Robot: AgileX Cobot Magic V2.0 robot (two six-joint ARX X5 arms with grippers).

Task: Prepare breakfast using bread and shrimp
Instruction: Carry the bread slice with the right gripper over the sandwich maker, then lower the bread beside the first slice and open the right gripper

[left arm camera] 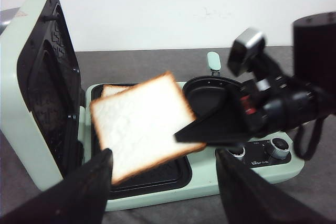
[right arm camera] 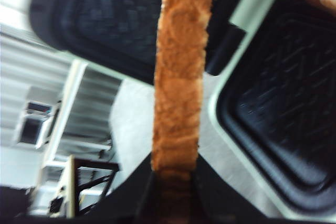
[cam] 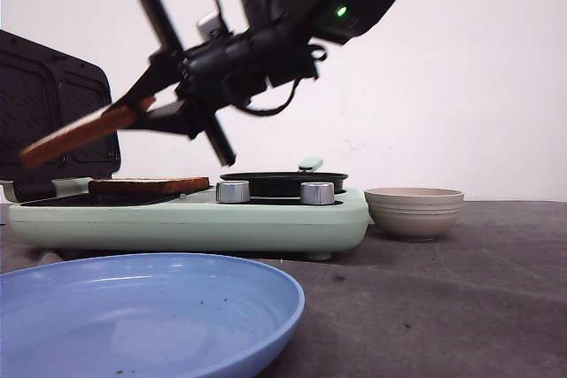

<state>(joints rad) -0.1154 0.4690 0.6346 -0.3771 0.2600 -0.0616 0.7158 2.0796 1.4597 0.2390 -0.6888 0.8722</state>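
The right tool [cam: 133, 115] pinches one slice [left arm camera: 142, 124] by its edge, tilted above the open grill [cam: 186, 219] where the other slice [cam: 146, 186] already lies, seemingly to go beside it; left tool [left arm camera: 163, 187] hangs wide, shrimp unseen.

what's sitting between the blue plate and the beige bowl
Front view: only bare dark table lies between the blue plate and the beige bowl.
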